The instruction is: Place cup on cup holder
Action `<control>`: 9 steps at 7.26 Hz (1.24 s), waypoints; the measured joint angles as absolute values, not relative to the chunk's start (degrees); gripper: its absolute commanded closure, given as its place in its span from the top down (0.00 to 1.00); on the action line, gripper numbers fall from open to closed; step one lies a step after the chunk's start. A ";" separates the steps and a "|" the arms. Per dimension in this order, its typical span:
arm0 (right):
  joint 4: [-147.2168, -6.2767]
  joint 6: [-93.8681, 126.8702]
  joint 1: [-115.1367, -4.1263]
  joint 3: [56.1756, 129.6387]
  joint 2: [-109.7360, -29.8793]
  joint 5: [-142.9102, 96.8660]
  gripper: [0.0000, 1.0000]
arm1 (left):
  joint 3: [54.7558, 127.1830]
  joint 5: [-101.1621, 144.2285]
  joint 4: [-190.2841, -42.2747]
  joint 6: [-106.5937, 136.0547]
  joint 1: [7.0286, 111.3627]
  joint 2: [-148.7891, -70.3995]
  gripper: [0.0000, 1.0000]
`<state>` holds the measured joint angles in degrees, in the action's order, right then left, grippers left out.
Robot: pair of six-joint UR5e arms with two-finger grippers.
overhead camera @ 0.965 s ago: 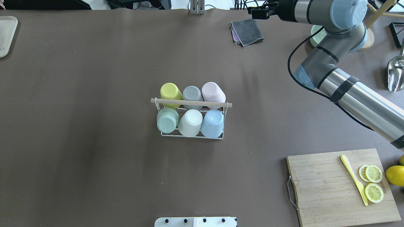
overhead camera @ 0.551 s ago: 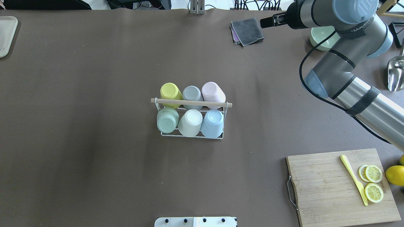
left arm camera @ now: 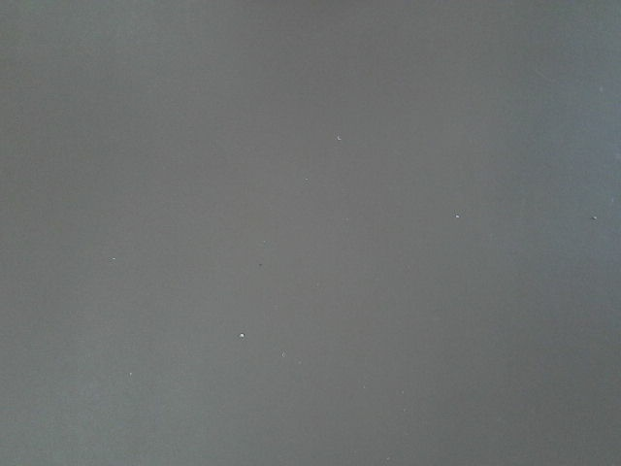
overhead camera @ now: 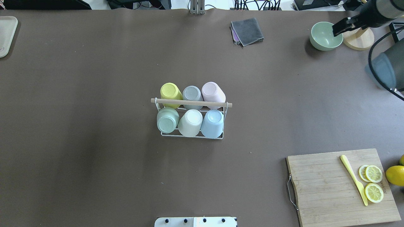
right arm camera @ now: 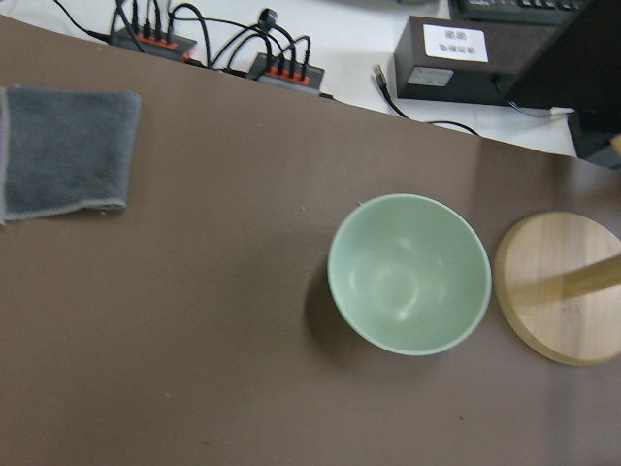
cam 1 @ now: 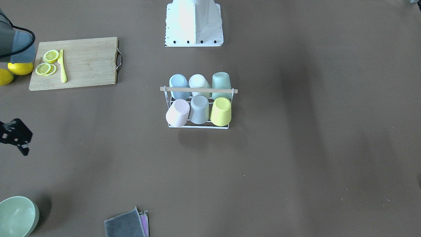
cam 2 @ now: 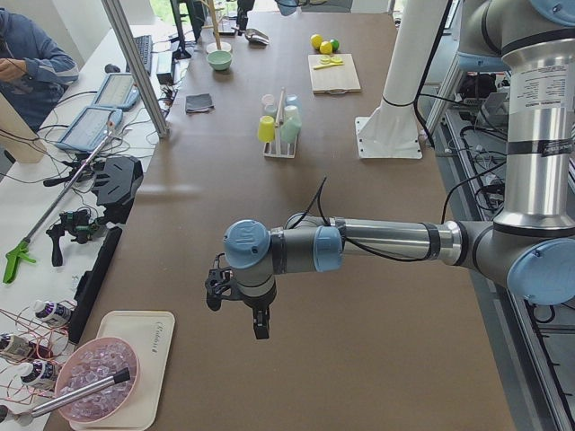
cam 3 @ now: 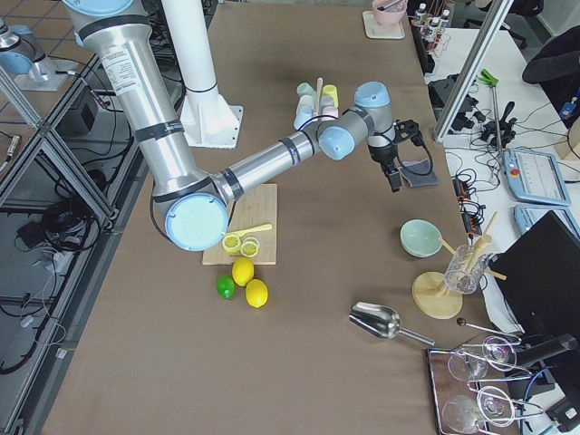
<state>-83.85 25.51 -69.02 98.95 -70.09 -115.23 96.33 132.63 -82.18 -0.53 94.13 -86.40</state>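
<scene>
The cup holder (overhead camera: 192, 102), a white wire rack with a wooden rod, stands mid-table and also shows in the front view (cam 1: 197, 89). Several pastel cups sit upside down on its prongs in two rows, among them a yellow cup (overhead camera: 170, 92), a pink cup (overhead camera: 213, 90) and a blue cup (overhead camera: 213, 123). My right gripper (overhead camera: 337, 29) hangs far from the rack at the table's far right, over a green bowl (right arm camera: 408, 274); it looks open and empty. My left gripper (cam 2: 238, 305) shows only in the exterior left view, above bare table; I cannot tell whether it is open or shut.
The green bowl (overhead camera: 325, 36) sits beside a round wooden stand base (overhead camera: 358, 39). A grey folded cloth (overhead camera: 247, 31) lies at the far edge. A cutting board (overhead camera: 331, 186) with lemon slices and a yellow knife sits near right. A pale tray (overhead camera: 6, 34) is far left.
My right arm has swung to the right, from beside the grey cloth to over the green bowl. The rack and cups have not moved.
</scene>
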 measured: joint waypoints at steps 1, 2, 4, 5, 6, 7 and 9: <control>-91.45 20.75 -72.46 101.07 -71.60 -116.46 1.00 | 96.33 132.63 -82.18 -0.53 94.13 -86.40 0.98; -96.45 16.56 -76.01 102.23 -73.80 -118.99 1.00 | 96.33 132.63 -82.18 -0.53 94.13 -86.40 0.98; -99.06 13.52 -82.33 102.65 -80.28 -124.75 1.00 | 96.33 132.63 -82.18 -0.53 94.15 -86.38 0.98; -99.17 12.97 -84.85 102.57 -84.02 -127.01 1.00 | 96.35 132.63 -82.18 -0.53 94.18 -86.34 0.98; -99.18 11.11 -86.99 102.11 -87.10 -129.82 1.00 | 96.44 132.63 -82.16 -0.53 94.23 -86.33 0.98; -99.21 7.29 -89.10 100.86 -89.48 -131.92 1.00 | 96.49 132.65 -82.10 -0.53 94.27 -86.33 0.98; -99.21 2.24 -91.98 98.03 -92.48 -134.58 1.00 | 96.47 132.70 -82.02 -0.53 94.30 -86.35 0.98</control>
<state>-99.21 2.24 -91.98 98.03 -92.48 -134.58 96.47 132.70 -82.02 -0.53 94.30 -86.35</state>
